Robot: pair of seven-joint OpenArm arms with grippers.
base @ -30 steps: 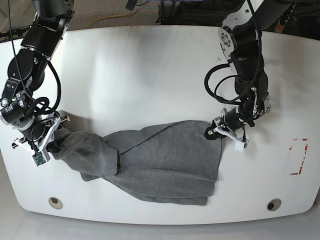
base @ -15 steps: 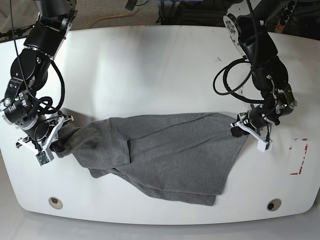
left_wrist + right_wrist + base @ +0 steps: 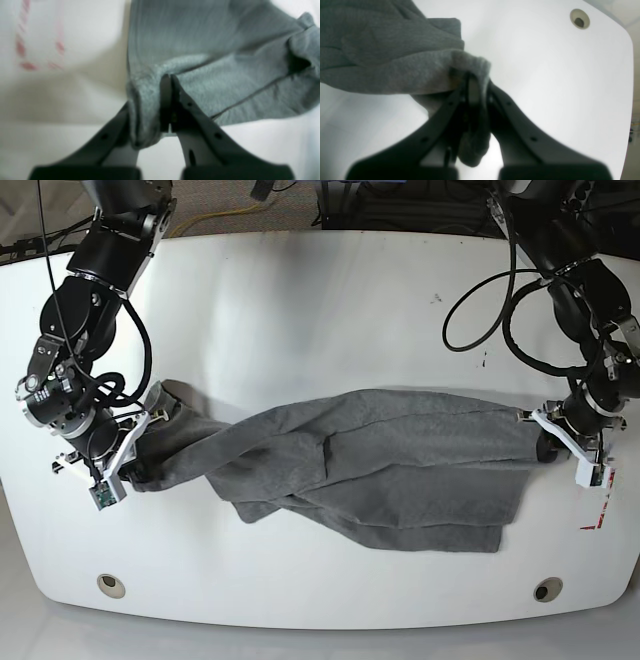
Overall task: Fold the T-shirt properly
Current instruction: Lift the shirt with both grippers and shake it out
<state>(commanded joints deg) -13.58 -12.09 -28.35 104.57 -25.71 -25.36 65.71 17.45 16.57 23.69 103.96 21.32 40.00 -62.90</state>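
I have both arms on one grey T-shirt (image 3: pixel 380 470), which stretches across the near half of the white table (image 3: pixel 300 310) between them. My left gripper (image 3: pixel 168 79) has its jaws pressed together with a fold of the shirt's edge pinched between them; cloth bunches over the outside of one finger. In the base view this gripper (image 3: pixel 548 442) sits at the shirt's end nearest the red dashed marking (image 3: pixel 598 505) on the table. My right gripper (image 3: pixel 474 82) is likewise clamped tight on a wad of grey knit, some of it hanging below the jaws. From the base view it (image 3: pixel 138 455) holds the opposite end. The middle of the shirt lies rumpled in overlapping folds. Two round grommet holes (image 3: pixel 111 585) sit near the table's front edge.
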